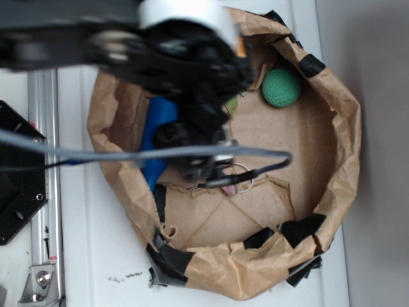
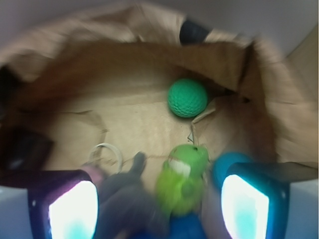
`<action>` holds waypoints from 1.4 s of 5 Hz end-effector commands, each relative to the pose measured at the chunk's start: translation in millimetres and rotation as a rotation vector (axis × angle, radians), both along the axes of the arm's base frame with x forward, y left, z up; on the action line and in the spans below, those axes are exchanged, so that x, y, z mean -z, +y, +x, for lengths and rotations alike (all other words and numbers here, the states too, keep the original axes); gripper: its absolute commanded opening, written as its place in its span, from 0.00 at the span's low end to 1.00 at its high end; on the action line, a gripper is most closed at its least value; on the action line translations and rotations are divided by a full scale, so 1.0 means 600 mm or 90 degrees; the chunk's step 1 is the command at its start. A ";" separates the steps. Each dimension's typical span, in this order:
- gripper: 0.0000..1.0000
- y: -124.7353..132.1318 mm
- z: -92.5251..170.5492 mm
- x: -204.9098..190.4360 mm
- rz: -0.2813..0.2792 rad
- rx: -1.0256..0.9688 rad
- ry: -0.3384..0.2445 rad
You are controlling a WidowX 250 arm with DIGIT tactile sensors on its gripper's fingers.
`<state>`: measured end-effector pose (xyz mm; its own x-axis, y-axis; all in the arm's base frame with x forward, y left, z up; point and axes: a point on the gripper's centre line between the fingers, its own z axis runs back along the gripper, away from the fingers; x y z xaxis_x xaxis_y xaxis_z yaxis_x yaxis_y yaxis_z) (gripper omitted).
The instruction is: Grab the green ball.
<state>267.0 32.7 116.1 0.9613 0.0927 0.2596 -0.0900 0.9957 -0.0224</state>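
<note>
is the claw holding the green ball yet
No, in the wrist view the green ball lies free on the brown paper near the far wall, well beyond the open claw.

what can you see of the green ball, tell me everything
The green ball is small, round and mid-green, with a finely dimpled surface that looks rubbery or foamy. It lies whole and free on the brown paper floor of the crumpled paper enclosure, tucked into a far corner close to the paper wall, seemingly touching it. Nothing grips it: the hand is apart from it with its fingers spread, and the lime-green plush toy lies between hand and ball, not touching the ball.
</note>
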 end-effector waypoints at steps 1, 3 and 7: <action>1.00 0.001 0.030 0.019 0.027 -0.020 -0.016; 1.00 0.001 0.030 0.019 0.027 -0.020 -0.016; 1.00 0.017 0.102 0.077 0.065 -0.057 -0.034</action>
<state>314.4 46.6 51.3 0.9511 0.1695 0.2582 -0.1948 0.9779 0.0756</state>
